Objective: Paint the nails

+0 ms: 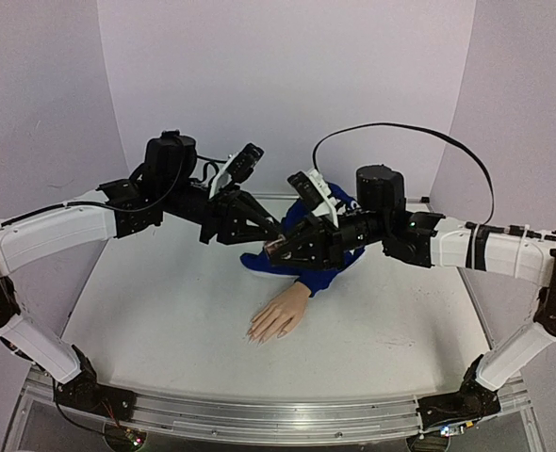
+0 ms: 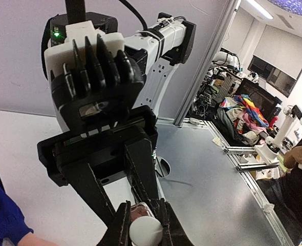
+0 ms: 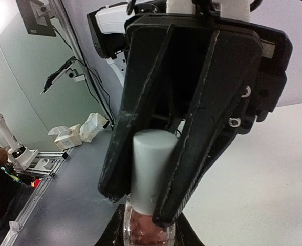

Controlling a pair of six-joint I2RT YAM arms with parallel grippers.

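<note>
The beige mannequin hand (image 1: pixel 280 315) lies palm down on the white table, its nails (image 1: pixel 259 332) pointing to the near left, its blue sleeve (image 1: pixel 320 276) behind it. Above the sleeve both grippers meet in the air on the small pinkish polish bottle (image 1: pixel 276 249). My left gripper (image 1: pixel 267 237) is shut on the bottle's white cap (image 2: pixel 146 231), which also shows in the right wrist view (image 3: pixel 151 169). My right gripper (image 1: pixel 291 250) is shut on the glass body (image 3: pixel 147 230). The bottle is well above and behind the nails. No brush shows.
The white table (image 1: pixel 165 311) is enclosed by lilac walls at the back and sides. A metal rail (image 1: pixel 278 414) runs along its near edge. A black cable (image 1: pixel 400 132) arcs above the right arm.
</note>
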